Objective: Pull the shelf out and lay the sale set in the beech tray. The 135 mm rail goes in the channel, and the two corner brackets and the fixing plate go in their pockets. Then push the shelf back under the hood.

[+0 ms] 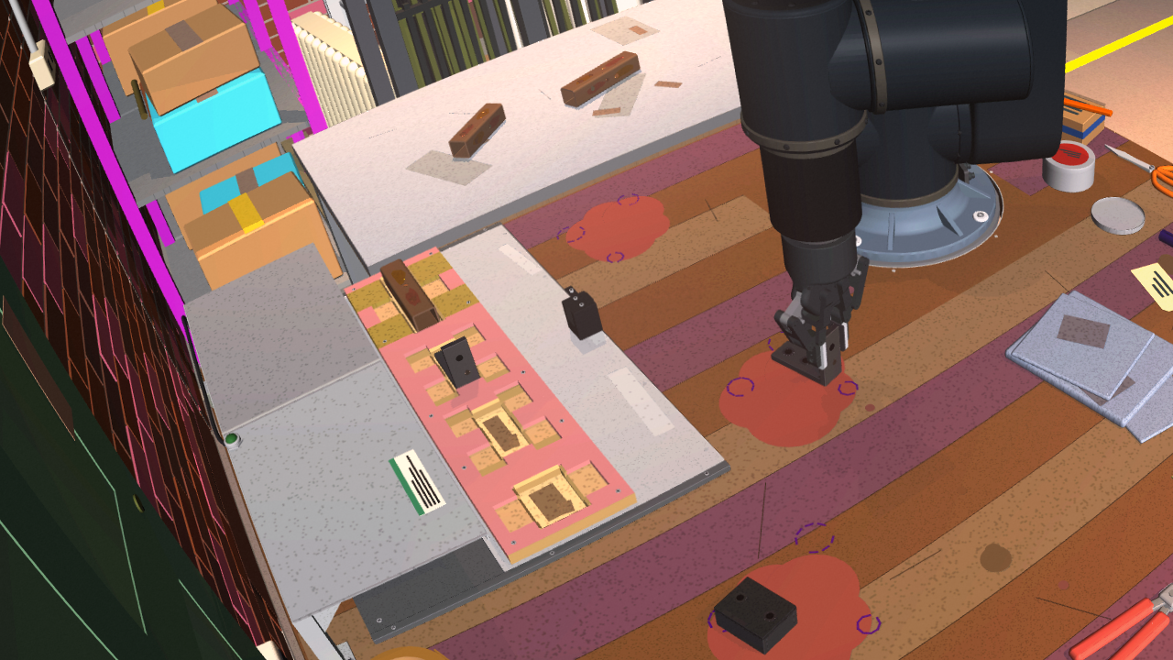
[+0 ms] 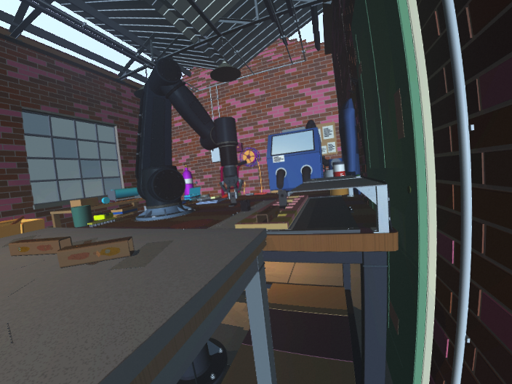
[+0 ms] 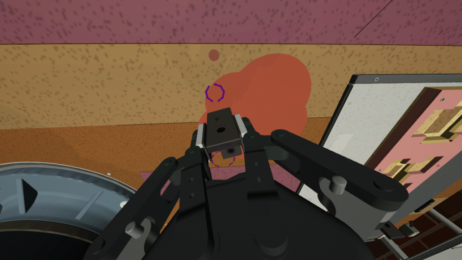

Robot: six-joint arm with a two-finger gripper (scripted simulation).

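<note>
A black corner bracket (image 1: 808, 359) (image 3: 222, 131) is partly hidden between my fingers on the red patch on the bench. My gripper (image 1: 812, 349) (image 3: 221, 135) (image 2: 231, 191) is closed around it, low over the patch. The shelf (image 1: 525, 386) stands pulled out to the left, carrying the pink beech tray (image 1: 484, 402). A brown rail (image 1: 408, 294) lies in the tray's far channel and another black bracket (image 1: 458, 362) sits in the pocket beside it. Two nearer pockets (image 1: 502, 433) (image 1: 551, 501) hold nothing. The black fixing plate (image 1: 755, 615) lies on a red patch near the front.
Behind the shelf a grey table (image 1: 508, 131) carries two brown blocks (image 1: 476, 130) (image 1: 600, 79). A black handle (image 1: 581, 313) stands on the shelf's right side. The grey hood (image 1: 328, 443) covers the left. Grey slabs (image 1: 1091, 361), tape (image 1: 1069, 167) and pliers (image 1: 1124, 628) lie to the right.
</note>
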